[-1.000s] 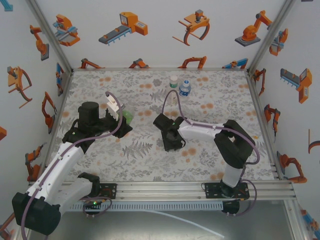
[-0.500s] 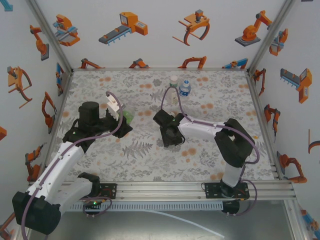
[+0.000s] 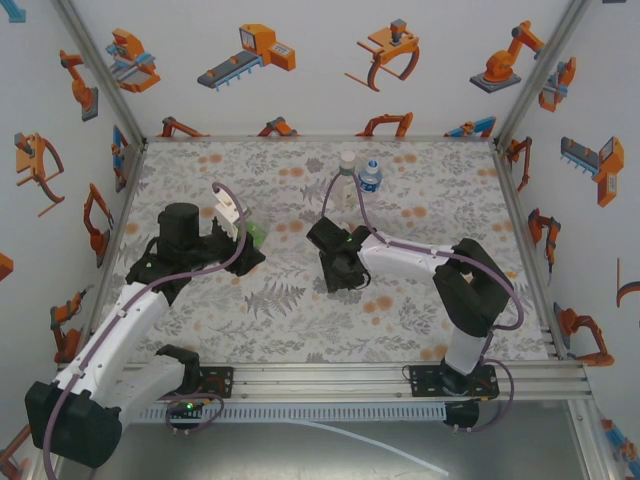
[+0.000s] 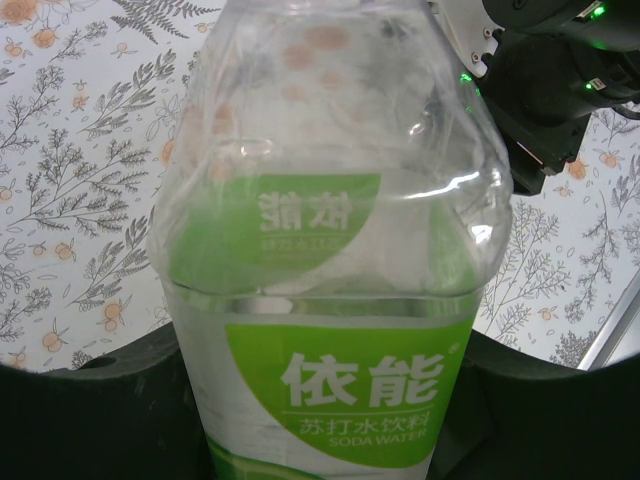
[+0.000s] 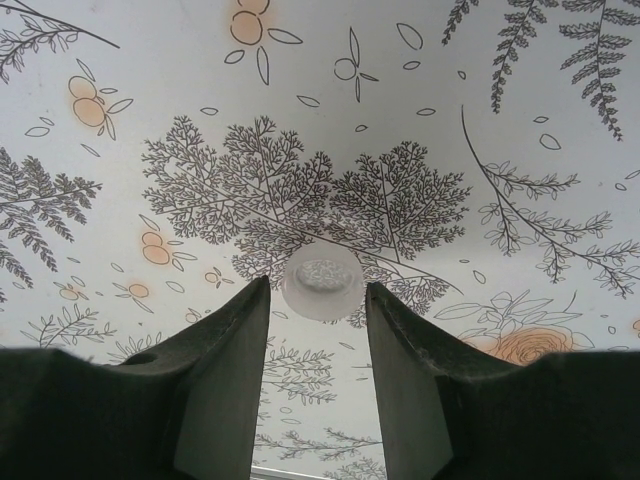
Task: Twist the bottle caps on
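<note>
Left pincer (image 4: 325, 420): pinching the green-and-white labelled bottle (image 4: 330, 300) low on its body, at 9 o'clock on the table (image 3: 420, 210).
Right pincer (image 5: 317, 300): fingers flank a whitish cap (image 5: 322, 280) near the table's centre; cannot tell if they pinch it.
Blue-labelled bottle (image 3: 371, 178): upright at 12 o'clock, just beside a third bottle (image 3: 347, 165).

"What's between the fingers (image 5: 225, 380)?"
"A whitish round cap (image 5: 322, 280), right at their tips."
"Gripped?"
"Can't tell. One tip looks to touch it, and a thin gap shows at the other."
"And underneath?"
"The table (image 5: 520, 130), printed with grey ferns and orange flowers."
</note>
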Robot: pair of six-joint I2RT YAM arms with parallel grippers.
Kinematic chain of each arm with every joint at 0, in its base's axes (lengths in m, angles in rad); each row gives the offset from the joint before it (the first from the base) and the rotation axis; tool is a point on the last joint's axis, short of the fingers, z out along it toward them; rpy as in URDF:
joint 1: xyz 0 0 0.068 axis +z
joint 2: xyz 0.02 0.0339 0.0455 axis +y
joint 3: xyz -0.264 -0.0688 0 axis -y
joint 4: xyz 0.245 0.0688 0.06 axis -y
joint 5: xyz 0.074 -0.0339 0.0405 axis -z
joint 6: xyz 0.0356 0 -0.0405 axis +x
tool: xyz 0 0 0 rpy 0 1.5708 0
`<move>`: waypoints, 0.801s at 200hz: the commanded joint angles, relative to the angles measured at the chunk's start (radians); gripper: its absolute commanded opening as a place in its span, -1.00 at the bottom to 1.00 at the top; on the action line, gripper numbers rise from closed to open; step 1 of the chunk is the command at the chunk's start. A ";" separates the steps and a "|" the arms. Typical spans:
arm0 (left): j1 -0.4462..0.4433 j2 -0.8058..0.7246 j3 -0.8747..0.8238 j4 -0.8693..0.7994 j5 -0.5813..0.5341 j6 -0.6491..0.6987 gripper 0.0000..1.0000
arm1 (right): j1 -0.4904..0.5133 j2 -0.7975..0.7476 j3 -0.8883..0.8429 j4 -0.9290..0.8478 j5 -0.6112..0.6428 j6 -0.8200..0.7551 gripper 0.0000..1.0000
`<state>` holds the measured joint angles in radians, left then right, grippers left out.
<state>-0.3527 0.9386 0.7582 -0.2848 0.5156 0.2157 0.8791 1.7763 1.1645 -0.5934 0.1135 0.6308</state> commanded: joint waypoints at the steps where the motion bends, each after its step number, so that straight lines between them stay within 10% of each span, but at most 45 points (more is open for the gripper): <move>1: 0.003 0.000 0.036 -0.005 0.003 0.016 -0.92 | -0.005 -0.017 -0.012 0.010 -0.009 0.015 -0.14; 160: 0.003 0.002 0.036 -0.008 0.002 0.016 -0.92 | -0.003 0.017 -0.053 0.059 -0.026 0.028 -0.13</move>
<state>-0.3527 0.9413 0.7612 -0.2852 0.5152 0.2157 0.8791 1.7775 1.1332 -0.5587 0.0944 0.6357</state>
